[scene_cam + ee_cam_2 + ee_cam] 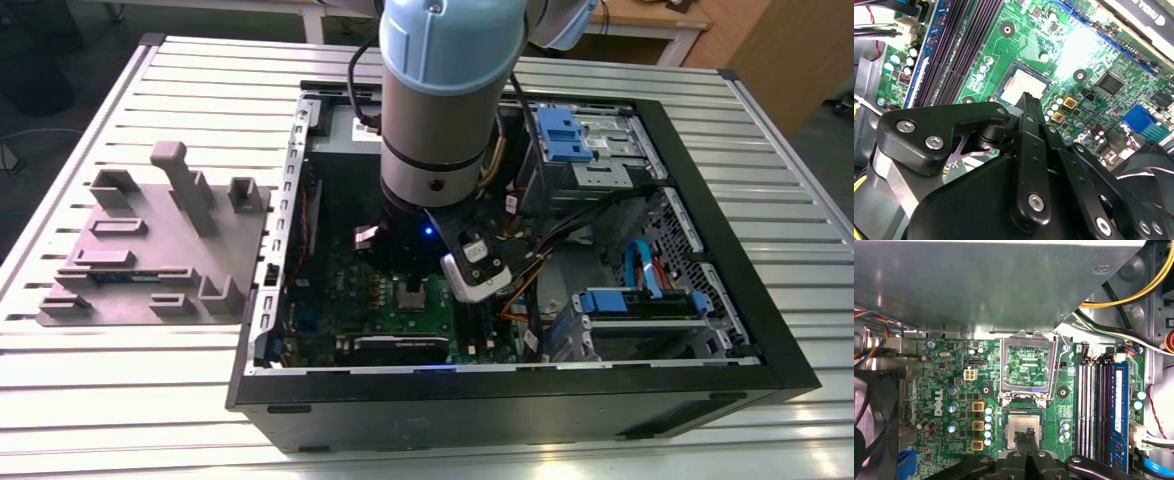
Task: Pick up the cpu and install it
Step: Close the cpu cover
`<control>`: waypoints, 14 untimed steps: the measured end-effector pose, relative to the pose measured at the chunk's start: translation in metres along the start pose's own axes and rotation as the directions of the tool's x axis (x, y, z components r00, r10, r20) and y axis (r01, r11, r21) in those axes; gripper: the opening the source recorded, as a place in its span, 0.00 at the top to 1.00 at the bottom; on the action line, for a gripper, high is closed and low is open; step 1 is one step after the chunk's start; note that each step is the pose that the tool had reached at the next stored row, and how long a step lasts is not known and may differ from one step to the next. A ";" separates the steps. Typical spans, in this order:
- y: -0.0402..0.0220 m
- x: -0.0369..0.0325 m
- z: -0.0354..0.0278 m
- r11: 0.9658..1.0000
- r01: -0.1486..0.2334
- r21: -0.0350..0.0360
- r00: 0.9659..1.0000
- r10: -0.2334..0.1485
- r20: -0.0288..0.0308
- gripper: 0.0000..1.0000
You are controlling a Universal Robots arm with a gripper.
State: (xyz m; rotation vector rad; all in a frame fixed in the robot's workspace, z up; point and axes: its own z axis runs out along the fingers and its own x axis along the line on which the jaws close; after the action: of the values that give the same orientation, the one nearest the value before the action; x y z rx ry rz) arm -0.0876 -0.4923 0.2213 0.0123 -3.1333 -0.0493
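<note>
An open black computer case (534, 405) lies on a slatted metal worktop (147, 400), covering its middle and the side toward the exterior view's right. A grey moulded fixture (147, 250) sits near the edge at the exterior view's left. The robot arm (441, 90) reaches down into the case. In the first wrist view the cpu (1023, 424) lies flat in its socket on the green motherboard (949, 390), with the socket's metal frame (1003, 365) swung open beside it. The jaws are clenched together, grasping nothing, their tips at the cpu's edge. I cannot tell whether they touch it.

Lab: slatted metal bench (120, 395), opened computer case (507, 410)
</note>
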 end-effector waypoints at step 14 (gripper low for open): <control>0.0000 -0.0026 -0.0015 1.000 0.000 0.000 1.000 0.000 0.000 0.90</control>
State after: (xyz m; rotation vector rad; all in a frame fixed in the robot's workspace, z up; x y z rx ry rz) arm -0.0851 -0.4923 0.2228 0.0123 -3.1330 -0.0487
